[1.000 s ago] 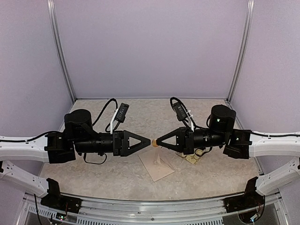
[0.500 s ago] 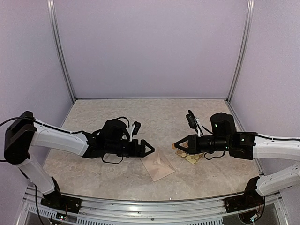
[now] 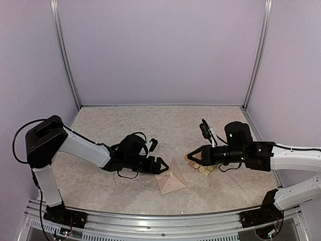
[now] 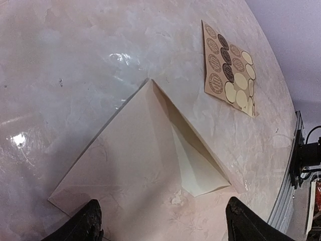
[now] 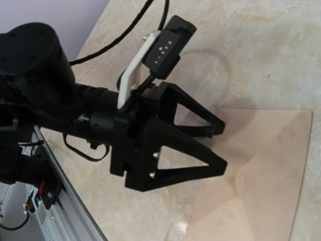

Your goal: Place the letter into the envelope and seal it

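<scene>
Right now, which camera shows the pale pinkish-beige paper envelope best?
Left wrist: the pale pinkish-beige paper envelope fills the frame, edges and folds clear. Top external shows it small between the arms; right wrist shows it cropped, partly behind the left arm's jaws.

No text can be read: printing is seen on the dark round stickers of the sticker sheet, ahead-right of the left gripper, but it is too small.

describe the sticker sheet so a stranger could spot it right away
On the marbled beige tabletop, find the pale pinkish paper envelope near the front middle. Just right of it lies a small tan rectangular sheet; unlike the plain envelope, it carries rows of round stickers, some dark printed, some blank cream.
</scene>
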You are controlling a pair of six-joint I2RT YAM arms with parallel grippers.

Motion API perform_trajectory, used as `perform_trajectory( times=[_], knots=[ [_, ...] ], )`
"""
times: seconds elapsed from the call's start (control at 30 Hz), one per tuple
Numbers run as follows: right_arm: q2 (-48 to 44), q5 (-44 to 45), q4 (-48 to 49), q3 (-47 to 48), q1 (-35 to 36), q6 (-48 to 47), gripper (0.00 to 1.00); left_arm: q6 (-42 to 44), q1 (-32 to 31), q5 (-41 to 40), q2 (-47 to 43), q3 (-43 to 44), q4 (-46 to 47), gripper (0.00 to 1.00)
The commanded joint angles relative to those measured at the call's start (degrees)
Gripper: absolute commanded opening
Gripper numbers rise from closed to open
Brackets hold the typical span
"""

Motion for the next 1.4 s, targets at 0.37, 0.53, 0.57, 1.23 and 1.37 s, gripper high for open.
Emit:
perform_trajectory(
  times=[0.37, 0.53, 0.57, 1.23, 1.37],
  knots=[
    [0.3, -0.8, 0.6, -1.7, -0.2, 0.4, 0.0, -11.2, -16.5, -16.4, -13.1, -11.3, -15.5, 0.85],
    [0.6, -1.3, 0.5, -2.1, -0.2, 0.4, 0.0, -14.4, -18.5, -18.5, -21.5, -11.8, -18.5, 0.85],
    [0.6, -1.4, 0.5, -2.1, -0.2, 0.4, 0.0, -14.3, -18.4, -19.3, -23.2, -11.4, -19.4, 0.85],
    [9.6, -1.0, 1.5, 3.0, 2.5, -2.3, 0.0, -6.3, -5.1, -17.8, -23.1, -7.3, -14.7, 0.39],
    [11.6, -1.3, 2.6, 3.8, 3.4, -2.4, 0.0, -5.4, -5.1, -18.5, -19.0, -6.3, -13.5, 0.35]
  ],
)
